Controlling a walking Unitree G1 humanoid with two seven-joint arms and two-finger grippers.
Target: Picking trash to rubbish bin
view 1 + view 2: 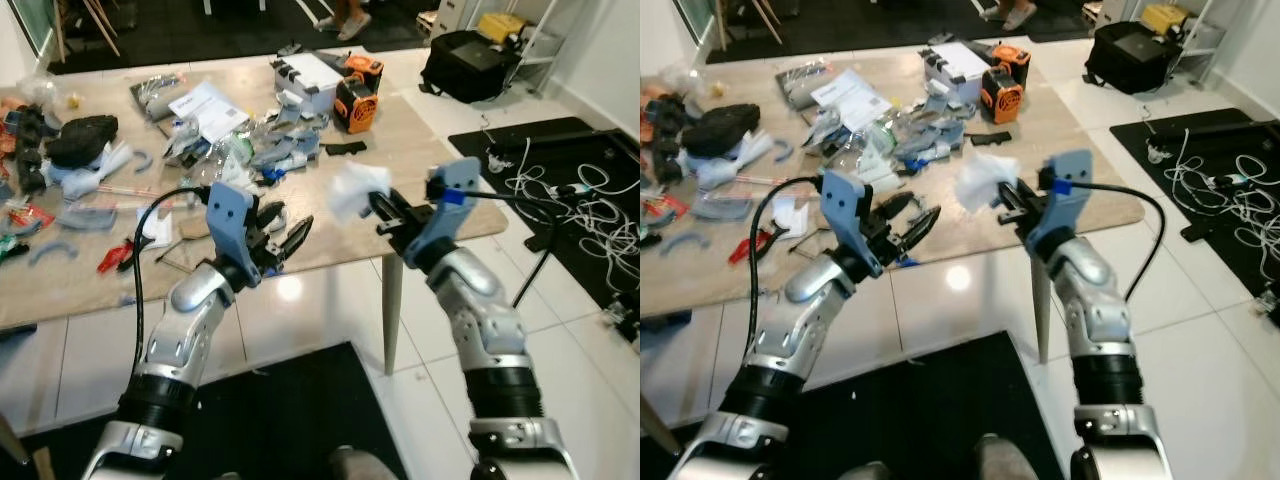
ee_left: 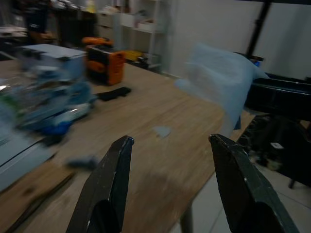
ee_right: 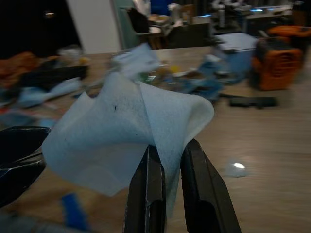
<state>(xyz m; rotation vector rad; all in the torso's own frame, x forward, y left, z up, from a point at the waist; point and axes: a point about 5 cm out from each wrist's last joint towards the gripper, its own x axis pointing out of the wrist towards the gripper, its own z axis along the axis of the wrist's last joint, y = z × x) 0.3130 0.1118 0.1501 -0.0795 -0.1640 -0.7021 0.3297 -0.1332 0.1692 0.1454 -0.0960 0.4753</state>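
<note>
Right gripper (image 3: 165,162) pinching white tissue (image 3: 126,131)

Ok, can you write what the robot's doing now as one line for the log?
right gripper: shut on white tissue, held above wooden table edge | left gripper: open, empty, over table | bin: unseen
</note>
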